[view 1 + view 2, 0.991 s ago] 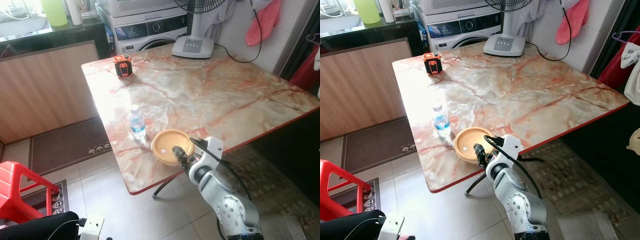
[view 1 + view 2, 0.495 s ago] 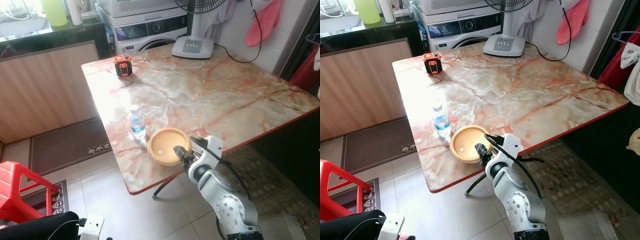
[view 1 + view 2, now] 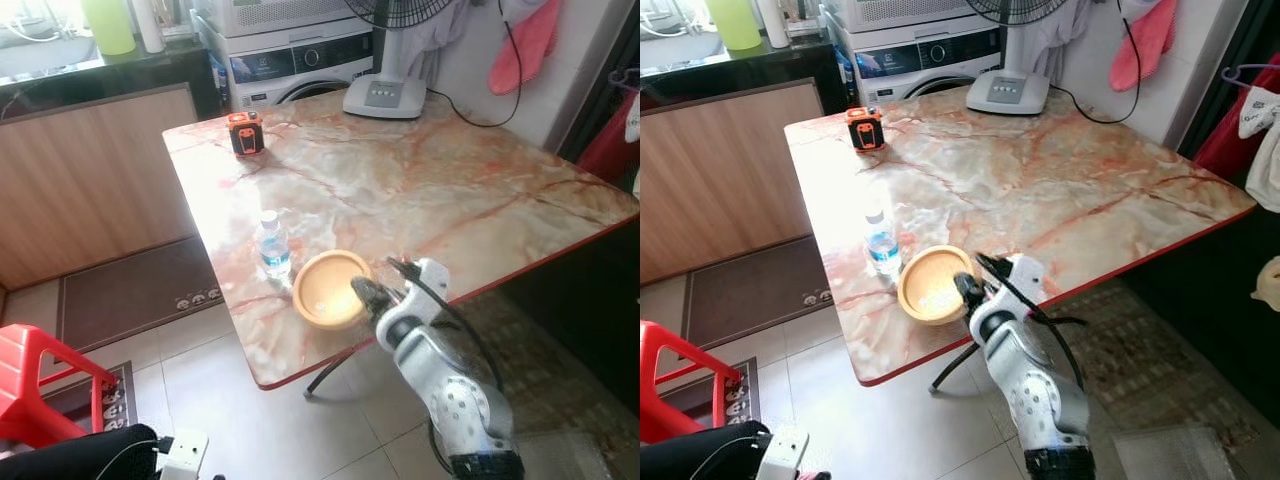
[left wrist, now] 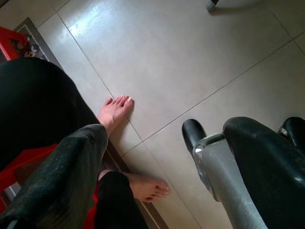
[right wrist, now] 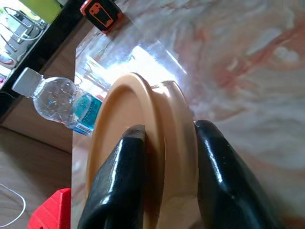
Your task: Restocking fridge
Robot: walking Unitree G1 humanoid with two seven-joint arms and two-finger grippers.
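Observation:
A tan bowl (image 3: pixel 325 288) sits at the near edge of the marble table (image 3: pixel 430 180), tipped so its inside faces left. My right gripper (image 3: pixel 365 295) is shut on the bowl's right rim, one finger inside and one outside, as the right wrist view shows around the rim (image 5: pixel 157 143). A small water bottle (image 3: pixel 272 245) with a blue label stands upright just left of the bowl, close to it. My left gripper (image 4: pixel 164 131) hangs over the tiled floor with its fingers apart and nothing between them.
An orange-and-black device (image 3: pixel 245 132) sits at the table's far left corner and a fan base (image 3: pixel 385 95) at the far edge. A washing machine (image 3: pixel 300 60) stands behind. A red stool (image 3: pixel 40 375) is on the floor at left. A person's bare feet (image 4: pixel 116 109) stand below my left gripper.
The bowl has shifted slightly left toward the bottle and tipped up on its right side in my right gripper. The bottle has not moved.

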